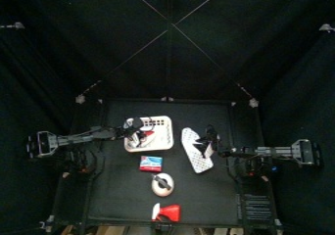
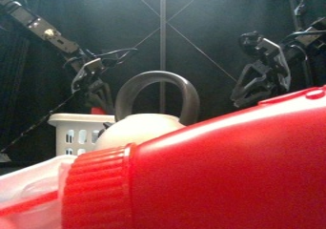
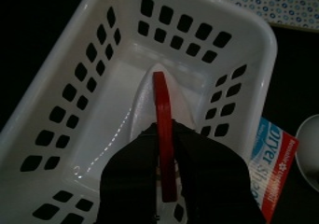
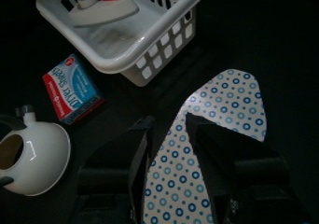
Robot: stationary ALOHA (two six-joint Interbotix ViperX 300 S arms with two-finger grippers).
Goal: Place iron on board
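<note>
From the top view I look down at a slant from high above; the worktop point(image 1: 118, 180) sits small at centre. The front view sits at worktop height and looks level across it, so close that a red object point(image 2: 216, 166) fills the foreground. The left wrist view looks down at close range into the white lattice basket point(image 3: 75, 88). The right wrist view looks along the board point(image 4: 206, 134) toward that basket point(image 4: 156, 36). Both wrist views share the basket and the little box point(image 3: 277, 158) point(image 4: 71, 86).
</note>
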